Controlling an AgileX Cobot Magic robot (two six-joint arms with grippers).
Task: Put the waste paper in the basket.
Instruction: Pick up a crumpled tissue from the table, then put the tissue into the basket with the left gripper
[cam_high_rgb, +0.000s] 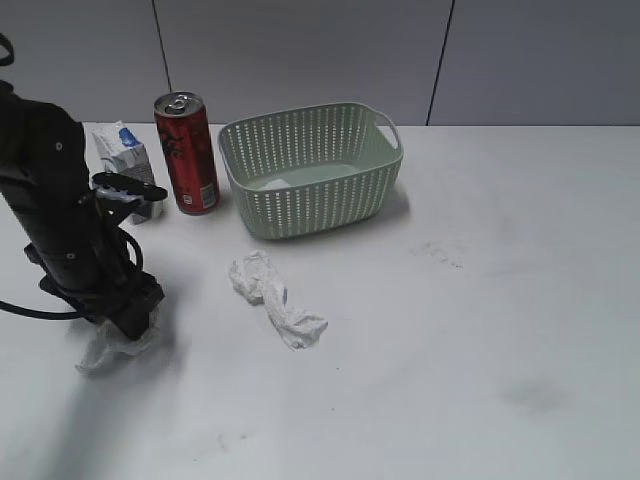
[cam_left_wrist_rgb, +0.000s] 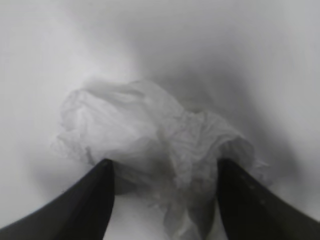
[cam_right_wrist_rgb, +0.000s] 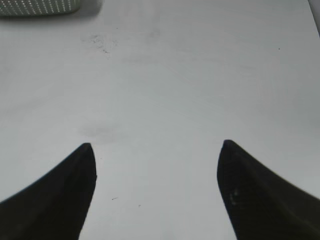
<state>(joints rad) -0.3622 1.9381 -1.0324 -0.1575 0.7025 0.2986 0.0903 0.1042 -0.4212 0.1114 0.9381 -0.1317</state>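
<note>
1. The left gripper (cam_left_wrist_rgb: 162, 172) is down at the white surface (cam_high_rgb: 480, 330), jaws spread apart, one dark finger (cam_left_wrist_rgb: 87, 200) on each side of a crumpled white paper wad (cam_left_wrist_rgb: 150, 135). The wad lies between the fingers and spills past them; I judge the jaws are set wide so that they can close round the bulk of it. Nothing shows them pinching it yet.
2. In the exterior view that same wad pokes out from under the left gripper (cam_high_rgb: 128, 318), resting on the surface, so it has not been lifted.
3. Off to the left gripper's right lies a longer, twisted white paper wad (cam_high_rgb: 275, 300), apart from it and untouched.
4. Farther off and beyond that twisted wad stands the pale green perforated plastic basket (cam_high_rgb: 312, 190), upright, its mouth open upward to receive the paper. Something pale lies in its bottom; whether it is a third wad I cannot tell.
5. Beyond the left gripper stand a red drink can (cam_high_rgb: 187, 152) and a small white-and-blue carton (cam_high_rgb: 124, 160), just beside the basket.
6. The right gripper (cam_right_wrist_rgb: 156, 150) hangs with jaws parted and empty over bare surface, the basket's corner (cam_right_wrist_rgb: 40, 7) well ahead of it.
</note>
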